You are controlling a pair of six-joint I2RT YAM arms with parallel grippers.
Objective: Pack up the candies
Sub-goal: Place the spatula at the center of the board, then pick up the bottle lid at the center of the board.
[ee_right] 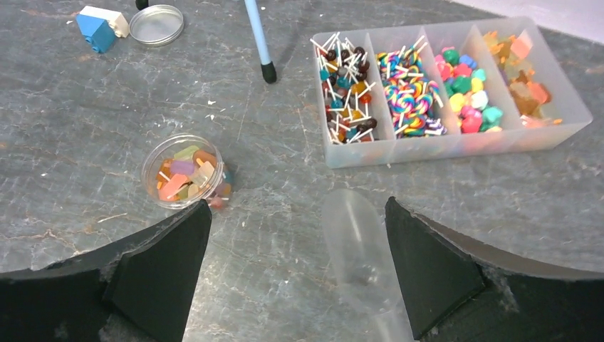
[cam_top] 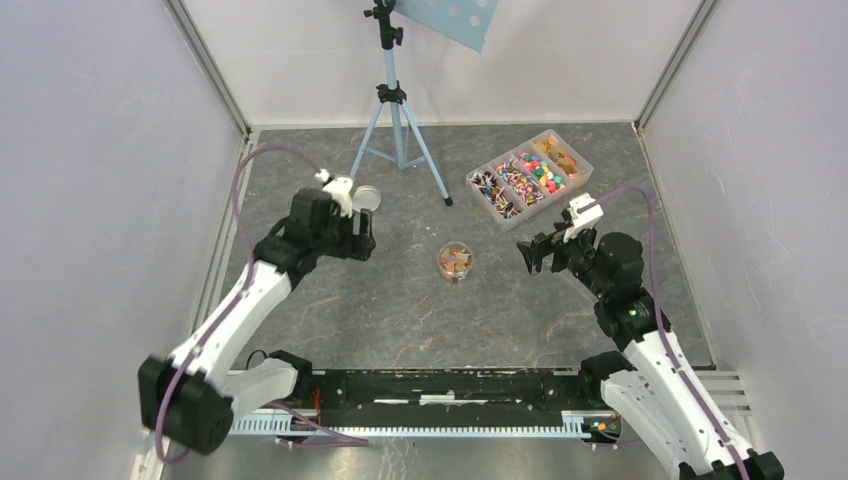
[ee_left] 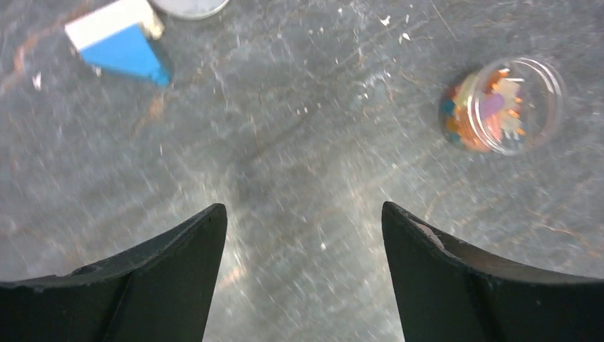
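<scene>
My right gripper (ee_right: 295, 206) stands wide open over the grey table (ee_right: 285, 128). A clear plastic scoop (ee_right: 356, 249) lies on the table below the gripper. My left gripper (ee_left: 303, 210) is also spread wide, with nothing between its fingers.

Most of the candies (ee_right: 463, 92) lie in a clear divided tray (ee_right: 356, 153) ahead of my right gripper, sorted into four compartments: dark lollipops on white sticks, rainbow swirl lollipops, pink, green and blue chunks, then orange and yellow translucent pieces. A small round jar (ee_right: 184, 171) stands open near my left finger, holding orange, pink, yellow and purple pieces. Its lid (ee_right: 157, 25) lies well apart, just beside a blue-and-white block (ee_right: 96, 32)
</scene>
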